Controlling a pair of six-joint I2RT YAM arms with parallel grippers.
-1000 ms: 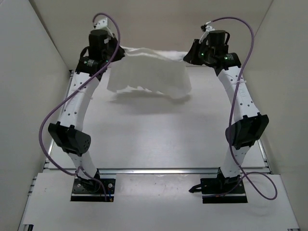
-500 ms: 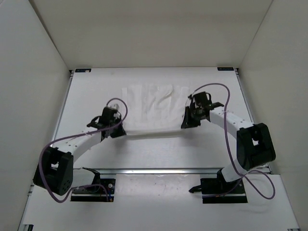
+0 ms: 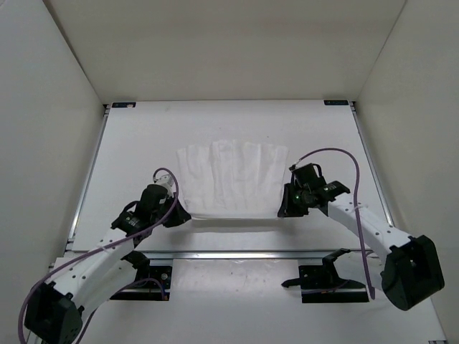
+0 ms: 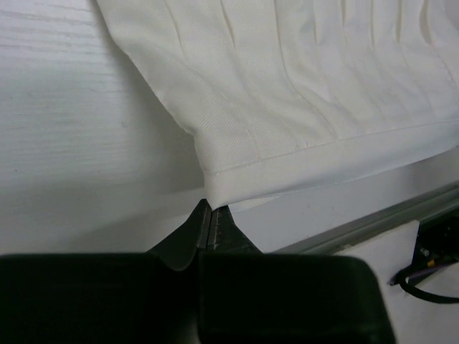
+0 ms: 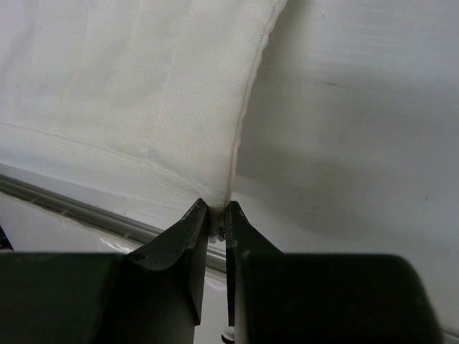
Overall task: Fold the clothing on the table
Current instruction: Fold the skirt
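The white clothing (image 3: pixel 231 178) lies spread on the table (image 3: pixel 143 143), pleated and wrinkled, its hemmed near edge stretched taut between both grippers. My left gripper (image 3: pixel 183 216) is shut on the near left corner; in the left wrist view the clothing (image 4: pixel 287 93) runs up from the gripper (image 4: pixel 210 208). My right gripper (image 3: pixel 282 211) is shut on the near right corner; in the right wrist view the clothing (image 5: pixel 143 93) enters the gripper (image 5: pixel 216 210) at its hem. Both grippers sit low over the table's near part.
A metal rail (image 3: pixel 237 254) runs along the table's near edge, just on the near side of both grippers. The arm bases (image 3: pixel 140 279) stand on the near shelf. White walls close in the left, right and far sides.
Both arms have come back from the far edge toward the near rail, pulling the clothing down from the air. It now lies spread flat, with both corners still gripped.
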